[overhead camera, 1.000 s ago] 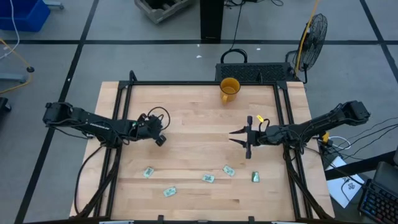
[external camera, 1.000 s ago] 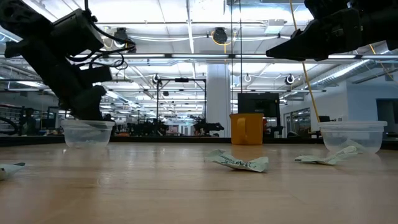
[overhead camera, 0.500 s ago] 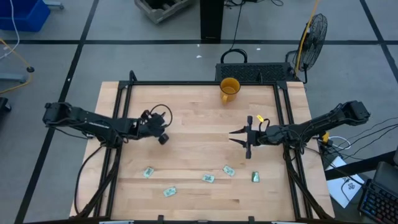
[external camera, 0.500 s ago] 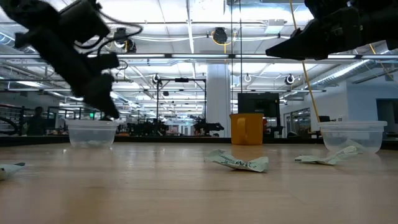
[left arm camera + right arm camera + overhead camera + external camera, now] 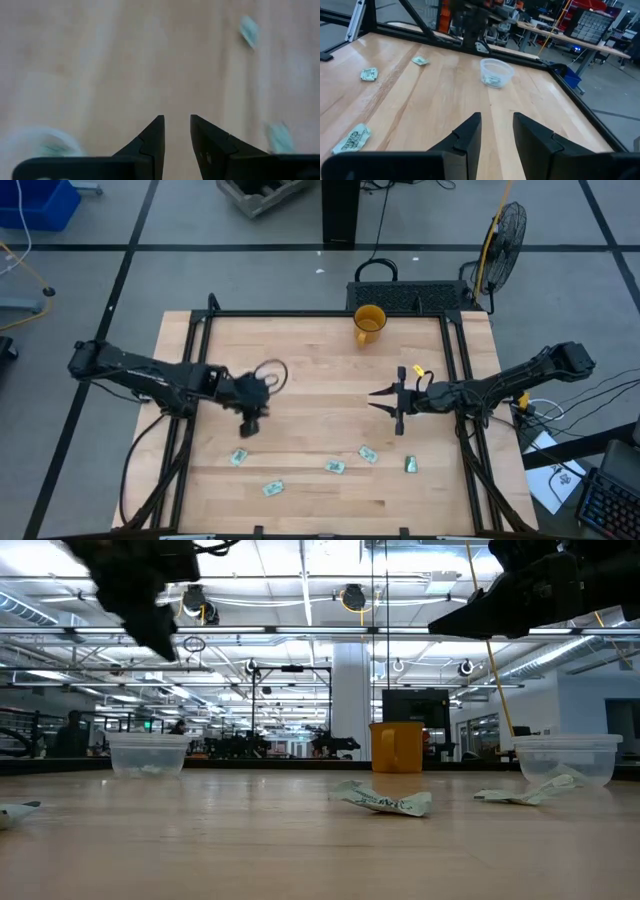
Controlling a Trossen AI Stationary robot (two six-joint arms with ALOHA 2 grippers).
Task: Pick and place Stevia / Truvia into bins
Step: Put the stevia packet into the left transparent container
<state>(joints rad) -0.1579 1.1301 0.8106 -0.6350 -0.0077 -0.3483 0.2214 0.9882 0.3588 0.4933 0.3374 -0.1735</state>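
— Along the near edge of the table, what is lying there?

— Five sweetener packets are lying loose on the wood in a ragged row, each apart from the next.

— And where are the bins sitting?

— The left bin is sitting beyond the row's left end, toward the middle of the table. The right wrist view is showing something pale green inside it. The right bin is sitting on the right side, and in the low view a crumpled packet is lying just in front of it.

— What is the left gripper doing?

— The left gripper is hanging above the wood between the left bin and the leftmost packet. Its fingers are standing slightly parted, gripping nothing.

— And the other one?

— The right gripper is hovering over the right half of the table, well above the packets. Its fingers are spread apart and carrying nothing.

— Anything else standing there?

— A yellow cup is standing at the far edge.
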